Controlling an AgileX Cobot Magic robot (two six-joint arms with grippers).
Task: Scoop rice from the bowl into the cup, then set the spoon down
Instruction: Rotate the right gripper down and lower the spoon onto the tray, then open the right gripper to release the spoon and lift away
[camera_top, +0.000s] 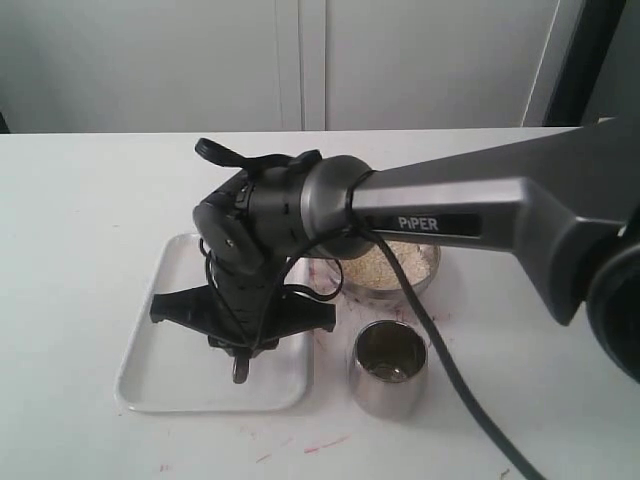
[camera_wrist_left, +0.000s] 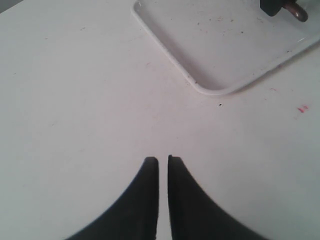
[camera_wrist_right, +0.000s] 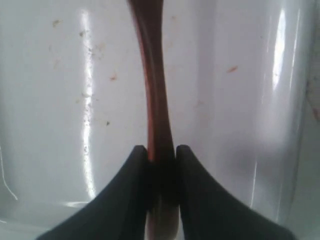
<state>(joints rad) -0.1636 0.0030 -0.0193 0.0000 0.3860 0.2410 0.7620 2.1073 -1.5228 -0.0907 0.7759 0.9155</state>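
— Well, right claw is pinching the spoon by its handle, low over the tray, left of the bowl and cup.
— Rice sits in the bowl. Lifting or laying down, hard to call. Either way, go straight and keep the handle level. Left claw is slightly open over the table.

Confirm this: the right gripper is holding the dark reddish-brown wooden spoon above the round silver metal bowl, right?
No. The right gripper holds the dark reddish-brown wooden spoon above the white rectangular tray, not the silver bowl; the right wrist view shows it.
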